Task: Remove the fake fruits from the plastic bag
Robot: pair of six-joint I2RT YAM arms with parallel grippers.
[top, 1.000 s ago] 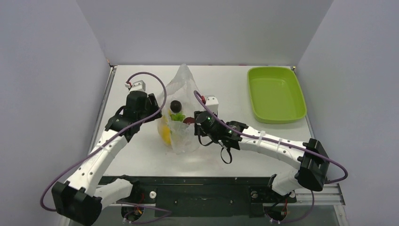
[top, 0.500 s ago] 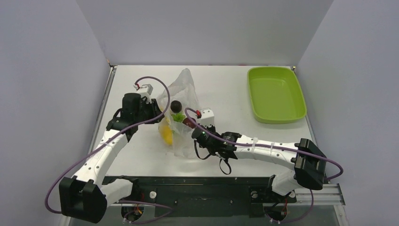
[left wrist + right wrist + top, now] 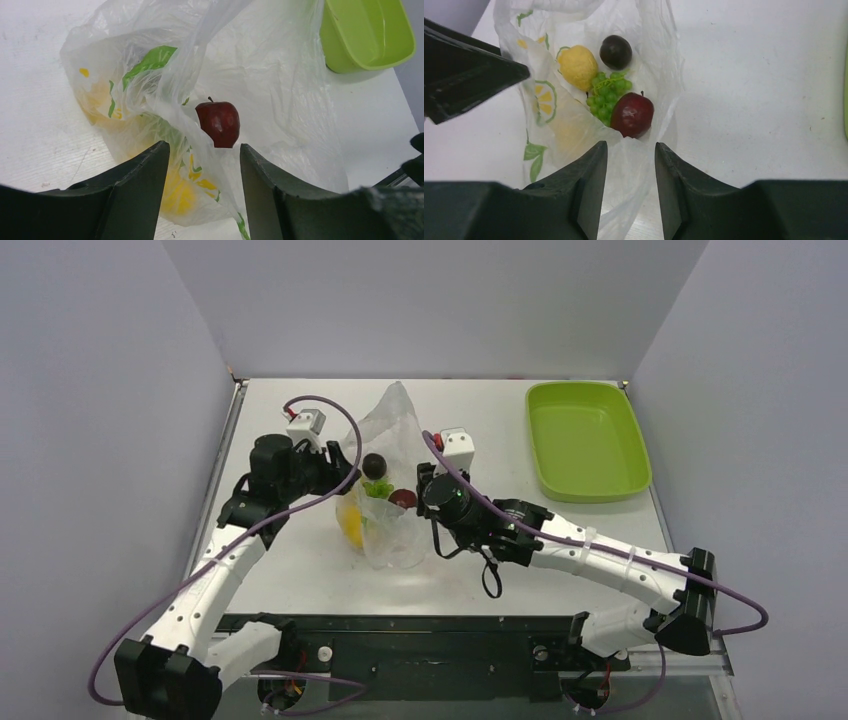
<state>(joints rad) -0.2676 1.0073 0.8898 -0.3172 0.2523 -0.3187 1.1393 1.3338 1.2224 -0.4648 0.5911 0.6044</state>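
Nearest me, the right gripper (image 3: 630,145) sits at the near right edge of the plastic bag (image 3: 659,60). Its jaws are apart and straddle the rim film without pinching it, I judge to reach into the mouth. The left gripper (image 3: 204,147) is at the bag's left side, also parted, with a fold of film running loose between its fingers, probably to hold the mouth wide. All the fake fruits lie inside the bag. I count four clearly: one red apple (image 3: 632,114) closest to the rim, one bunch of green grapes (image 3: 607,92), one yellow lemon (image 3: 576,66) and one dark plum (image 3: 616,51) deepest. A fifth yellow shape shows blurred through the film. Far right of the bag waits one green tray (image 3: 585,440).
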